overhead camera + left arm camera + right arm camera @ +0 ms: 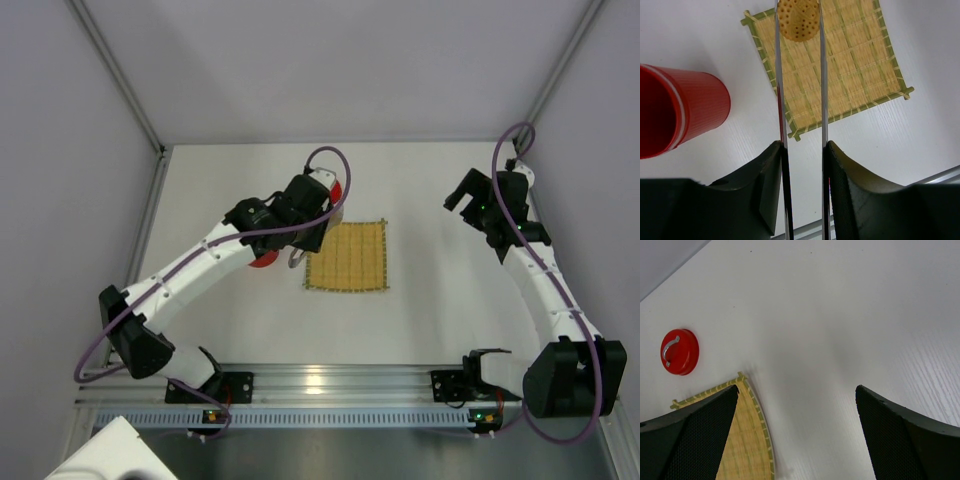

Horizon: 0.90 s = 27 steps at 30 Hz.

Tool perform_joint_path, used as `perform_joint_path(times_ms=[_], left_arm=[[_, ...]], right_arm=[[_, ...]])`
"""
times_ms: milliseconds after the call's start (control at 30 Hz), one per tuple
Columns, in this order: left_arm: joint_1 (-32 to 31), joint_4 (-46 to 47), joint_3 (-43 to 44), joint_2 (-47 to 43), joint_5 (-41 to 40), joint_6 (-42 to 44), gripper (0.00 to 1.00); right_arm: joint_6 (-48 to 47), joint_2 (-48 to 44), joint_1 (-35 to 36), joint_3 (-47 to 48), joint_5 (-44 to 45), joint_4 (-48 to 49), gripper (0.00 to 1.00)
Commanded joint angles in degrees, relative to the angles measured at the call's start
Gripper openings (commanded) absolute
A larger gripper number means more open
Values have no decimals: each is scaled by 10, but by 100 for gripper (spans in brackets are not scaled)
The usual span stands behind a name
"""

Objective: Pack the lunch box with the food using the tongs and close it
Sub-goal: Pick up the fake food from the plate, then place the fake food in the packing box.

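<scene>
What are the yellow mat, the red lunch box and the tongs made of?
The mat looks like bamboo or straw, with a dull finish: thin woven strips and a greenish tied edge. The lunch box is probably plastic, since it is glossy red with fine ribs. The tongs look like polished metal, with thin silver blades that reflect like mirrors.

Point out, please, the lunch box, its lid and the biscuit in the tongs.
lunch box point(697, 107): left wrist view, ribbed outer wall.
lid point(684, 354): right wrist view, red top.
biscuit point(798, 19): left wrist view, dimpled face.
</scene>
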Motion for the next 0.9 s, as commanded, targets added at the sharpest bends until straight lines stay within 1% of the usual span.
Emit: perform_joint_path(times_ms=[0, 300, 467, 867], left_arm=[[7, -34, 29, -48, -50, -9, 43], [41, -102, 29, -122, -107, -24, 44], [58, -138, 20, -155, -126, -35, 45], [79, -172, -18, -191, -142, -56, 46]], right_arm=[[-7, -4, 7, 10, 1, 26, 100], [-3, 3, 7, 11, -7, 31, 99], [-1, 5, 7, 11, -11, 32, 99], [1, 5, 8, 9, -16, 34, 99]])
